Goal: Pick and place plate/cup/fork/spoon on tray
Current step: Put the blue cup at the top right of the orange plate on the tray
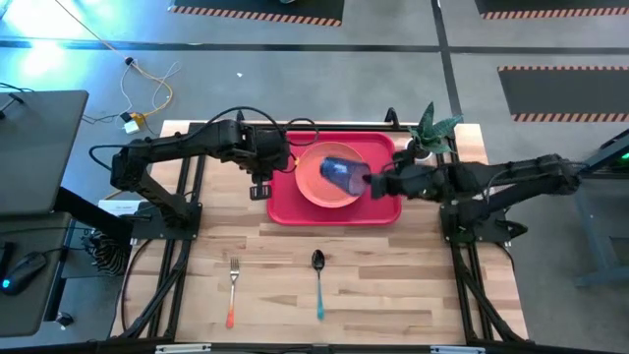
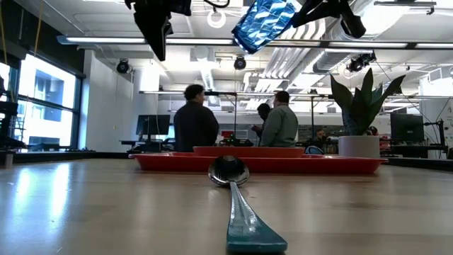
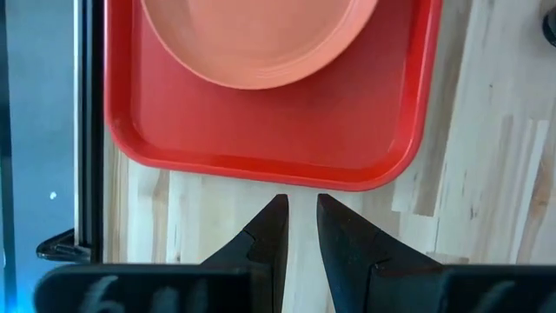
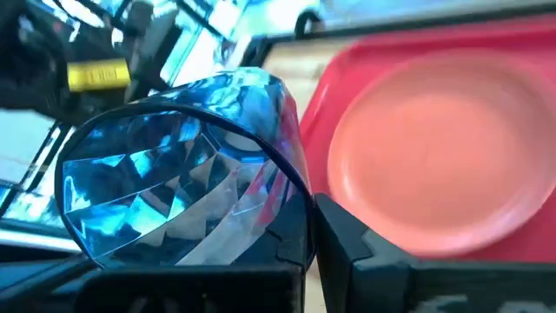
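The red tray [image 1: 378, 211] lies at the table's far middle, and the pink plate [image 1: 319, 187] rests flat in it. My right gripper [image 1: 366, 182] is shut on the blue cup [image 1: 341, 173] and holds it tilted above the plate; in the low view the cup [image 2: 263, 21] is high over the tray [image 2: 258, 164]. My left gripper [image 1: 263, 187] hovers just outside the tray's left edge, its fingers [image 3: 271, 228] nearly together and empty. The orange-handled fork [image 1: 233, 290] and the teal-handled spoon [image 1: 318, 283] lie flat on the near part of the table. My right gripper holds the cup by its wall at the rim [image 4: 291, 178]. One finger [image 4: 343, 239] lies on the outside, and the other shows darkly through the wall, seemingly inside. The fingers come roughly level from the table's right. The cup is lifted clear and tilted.
A white pot with a green plant [image 1: 428, 138] stands at the tray's far right corner, close to my right arm. People stand in the room behind the table [image 2: 276, 127]. Bare wood lies between the tray and the cutlery.
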Motion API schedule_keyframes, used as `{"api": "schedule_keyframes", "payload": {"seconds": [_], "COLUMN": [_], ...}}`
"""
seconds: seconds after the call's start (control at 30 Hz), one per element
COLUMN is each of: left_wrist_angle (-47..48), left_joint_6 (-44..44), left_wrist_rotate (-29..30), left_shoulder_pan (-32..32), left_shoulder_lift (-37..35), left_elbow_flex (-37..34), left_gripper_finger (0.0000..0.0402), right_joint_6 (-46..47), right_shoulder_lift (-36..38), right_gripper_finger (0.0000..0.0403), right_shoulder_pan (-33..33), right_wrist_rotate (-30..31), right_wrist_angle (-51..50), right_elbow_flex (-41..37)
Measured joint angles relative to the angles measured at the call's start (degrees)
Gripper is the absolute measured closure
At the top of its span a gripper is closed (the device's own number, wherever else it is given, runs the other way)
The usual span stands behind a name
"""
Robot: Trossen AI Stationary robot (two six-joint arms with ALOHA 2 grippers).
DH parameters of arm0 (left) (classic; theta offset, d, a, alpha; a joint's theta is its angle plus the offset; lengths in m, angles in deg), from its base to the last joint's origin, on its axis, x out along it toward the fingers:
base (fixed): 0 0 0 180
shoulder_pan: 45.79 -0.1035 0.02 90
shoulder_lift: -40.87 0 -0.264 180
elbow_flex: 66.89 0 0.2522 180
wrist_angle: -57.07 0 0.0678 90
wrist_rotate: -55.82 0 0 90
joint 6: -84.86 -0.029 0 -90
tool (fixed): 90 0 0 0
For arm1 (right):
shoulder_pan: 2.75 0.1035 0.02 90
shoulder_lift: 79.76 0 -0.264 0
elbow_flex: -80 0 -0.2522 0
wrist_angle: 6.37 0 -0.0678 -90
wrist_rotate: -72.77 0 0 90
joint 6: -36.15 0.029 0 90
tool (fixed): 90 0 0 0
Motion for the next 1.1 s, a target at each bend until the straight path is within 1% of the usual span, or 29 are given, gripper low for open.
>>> {"api": "schedule_keyframes", "payload": {"seconds": [0.1,0.23,0.33,0.47,0.57,0.8,0.97,1.1], "left_wrist_angle": [0.0,-0.6,-1.3,-2.6,-3.4,-3.5,-3.5,-3.5], "left_joint_6": [0.0,0.1,0.2,0.6,0.7,2.5,4.3,4.9], "left_wrist_rotate": [0.0,0.0,0.0,-0.1,-0.1,-0.2,-0.2,-0.2], "left_shoulder_pan": [-1.0,-2.2,-2.8,-3.5,-3.9,-4.2,-4.2,-4.2], "left_shoulder_lift": [0.0,0.0,0.0,0.0,0.0,0.0,0.0,0.0], "left_elbow_flex": [0.0,0.0,0.0,0.0,0.0,0.0,0.0,0.0], "left_gripper_finger": [0.0346,0.0346,0.0346,0.0346,0.0346,0.0346,0.0346,0.0346], "right_joint_6": [-5.3,-11.5,-16.3,-21.4,-24.6,-31.8,-36.0,-39.0], "right_shoulder_lift": [2.1,4.3,5.1,4.9,4.6,4.5,4.4,2.9], "right_gripper_finger": [0.0403,0.0403,0.0403,0.0403,0.0403,0.0403,0.0403,0.0403], "right_shoulder_pan": [-4.5,-11.3,-16.7,-24.1,-29.3,-38.4,-43.9,-47.6], "right_wrist_rotate": [-2.0,-6.5,-10.6,-17.4,-21.5,-28.0,-31.7,-35.2], "right_wrist_angle": [0.0,0.0,0.0,-0.6,-2.5,-3.1,-3.1,-3.1], "right_elbow_flex": [0.0,0.0,0.0,0.0,0.0,0.0,0.0,0.0]}}
